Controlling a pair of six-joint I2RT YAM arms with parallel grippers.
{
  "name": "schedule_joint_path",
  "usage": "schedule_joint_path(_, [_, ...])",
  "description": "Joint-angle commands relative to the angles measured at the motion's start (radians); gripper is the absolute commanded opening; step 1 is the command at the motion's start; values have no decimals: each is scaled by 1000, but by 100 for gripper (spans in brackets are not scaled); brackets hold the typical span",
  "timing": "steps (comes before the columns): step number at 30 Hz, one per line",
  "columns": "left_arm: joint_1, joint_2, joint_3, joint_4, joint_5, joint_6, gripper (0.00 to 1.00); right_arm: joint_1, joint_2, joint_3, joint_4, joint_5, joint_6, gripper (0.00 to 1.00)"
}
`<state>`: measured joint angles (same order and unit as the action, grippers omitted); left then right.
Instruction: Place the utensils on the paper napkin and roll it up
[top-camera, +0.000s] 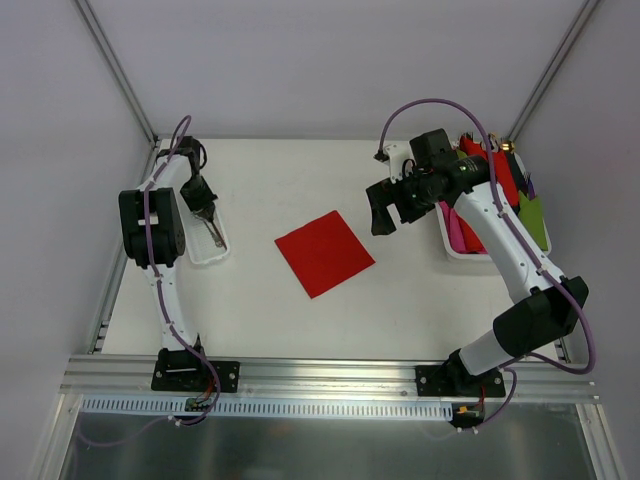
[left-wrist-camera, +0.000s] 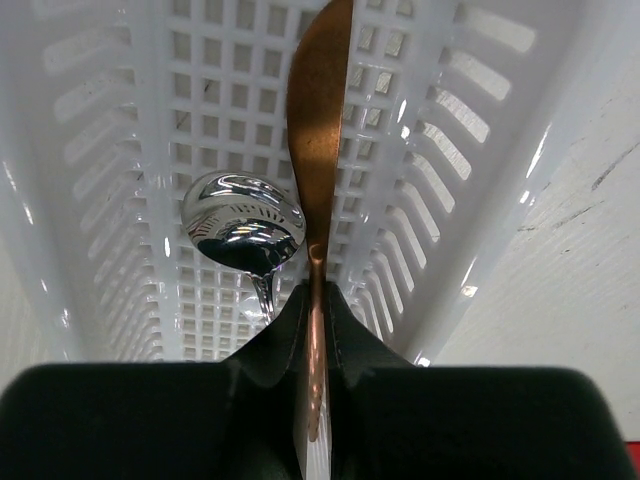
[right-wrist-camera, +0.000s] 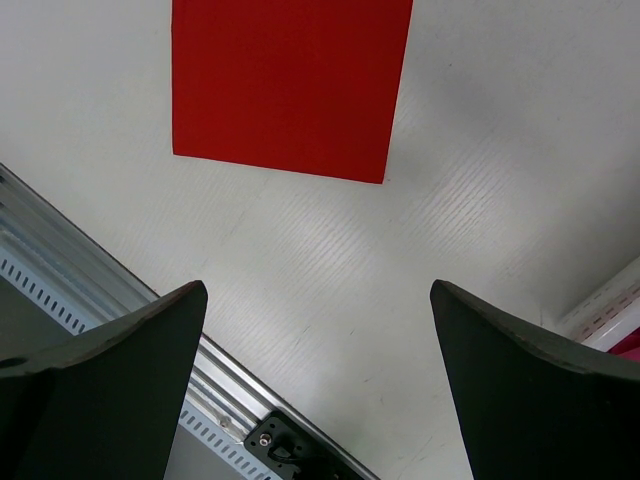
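The red paper napkin (top-camera: 324, 252) (right-wrist-camera: 290, 85) lies flat mid-table with nothing on it. My left gripper (top-camera: 205, 212) (left-wrist-camera: 316, 300) reaches into a white slotted basket (top-camera: 203, 255) (left-wrist-camera: 90, 150) at the left. It is shut on a slim metal utensil (left-wrist-camera: 318, 130) seen flat-on with a coppery sheen, its blade pointing away from the fingers. A shiny spoon (left-wrist-camera: 243, 222) lies in the basket just left of the held piece. My right gripper (top-camera: 385, 212) (right-wrist-camera: 318, 300) hangs open over bare table right of the napkin, with nothing between its fingers.
A white bin (top-camera: 450, 243) at the right edge holds red, pink and green rolled bundles (top-camera: 508, 190). An aluminium rail (right-wrist-camera: 60, 260) runs along the table's near edge. Metal posts stand at the back corners.
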<state>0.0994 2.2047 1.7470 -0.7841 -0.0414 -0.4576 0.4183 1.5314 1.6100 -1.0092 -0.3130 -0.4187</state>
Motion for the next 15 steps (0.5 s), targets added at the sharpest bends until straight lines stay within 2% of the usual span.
schedule_joint_path(1, [5, 29, 0, -30, -2, 22, 0, -10, -22, 34, -28, -23, 6, 99])
schedule_joint_path(15, [-7, -157, 22, -84, -47, 62, 0, -10, -31, 34, -28, -61, 20, 99])
